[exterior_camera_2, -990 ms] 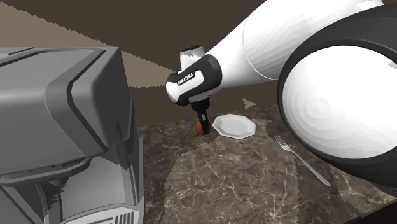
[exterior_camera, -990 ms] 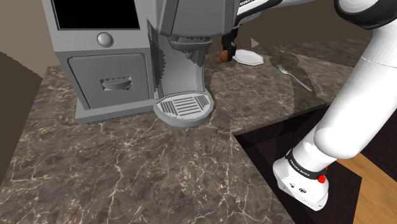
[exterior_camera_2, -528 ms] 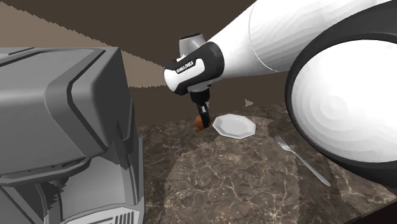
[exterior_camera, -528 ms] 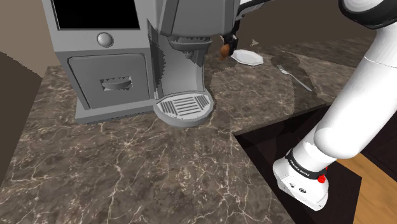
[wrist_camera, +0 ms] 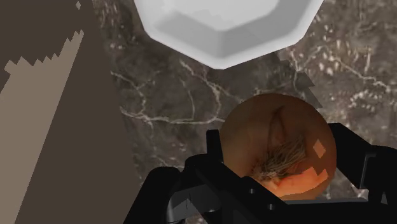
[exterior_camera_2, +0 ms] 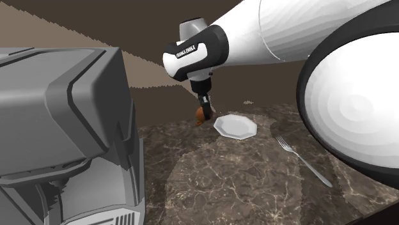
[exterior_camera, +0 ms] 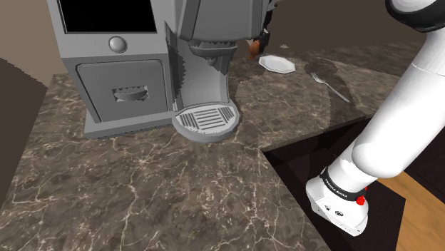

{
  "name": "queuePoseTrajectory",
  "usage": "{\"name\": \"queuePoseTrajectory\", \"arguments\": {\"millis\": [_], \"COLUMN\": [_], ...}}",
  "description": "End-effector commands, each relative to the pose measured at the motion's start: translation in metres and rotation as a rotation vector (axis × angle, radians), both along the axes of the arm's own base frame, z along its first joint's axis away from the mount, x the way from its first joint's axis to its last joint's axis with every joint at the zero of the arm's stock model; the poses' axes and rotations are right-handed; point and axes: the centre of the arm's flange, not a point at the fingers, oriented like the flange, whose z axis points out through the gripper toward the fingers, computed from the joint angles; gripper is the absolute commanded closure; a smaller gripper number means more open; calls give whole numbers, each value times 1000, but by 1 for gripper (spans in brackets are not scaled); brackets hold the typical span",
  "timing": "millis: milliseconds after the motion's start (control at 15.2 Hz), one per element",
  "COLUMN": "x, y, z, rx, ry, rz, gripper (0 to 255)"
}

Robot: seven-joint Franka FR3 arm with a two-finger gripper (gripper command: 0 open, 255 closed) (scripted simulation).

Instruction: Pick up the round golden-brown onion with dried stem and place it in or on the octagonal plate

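Dark veined counter (exterior_camera: pixel 142 178), brown wall (exterior_camera_2: pixel 268 83) behind, jaws pinching onion (wrist_camera: pixel 278 143) near white plate (exterior_camera_2: pixel 235 126)

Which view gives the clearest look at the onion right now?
The wrist view: the onion appears large, dried stem visible, clasped between the black fingers. The second exterior view shows it small, lifted beside the plate; the shoulder view shows a sliver beside the grey machine.

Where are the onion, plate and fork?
onion (wrist_camera: pixel 275 137): wrist view, skin beside the dried stem.
plate (exterior_camera_2: pixel 235 126): second exterior view, bare middle.
fork (exterior_camera_2: pixel 307 165): second exterior view, handle.
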Motion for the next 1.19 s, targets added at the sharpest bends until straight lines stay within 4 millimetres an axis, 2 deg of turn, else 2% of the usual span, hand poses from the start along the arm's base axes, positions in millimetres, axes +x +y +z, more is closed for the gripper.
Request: {"name": "queuePoseTrajectory", "arguments": {"millis": [0, 858, 1122], "x": [0, -58, -58], "y": [0, -158, -158], "z": [8, 23, 2], "rx": [0, 0, 0], "ry": [0, 0, 0], "rz": [0, 0, 0], "gripper": [255, 255, 255]}}
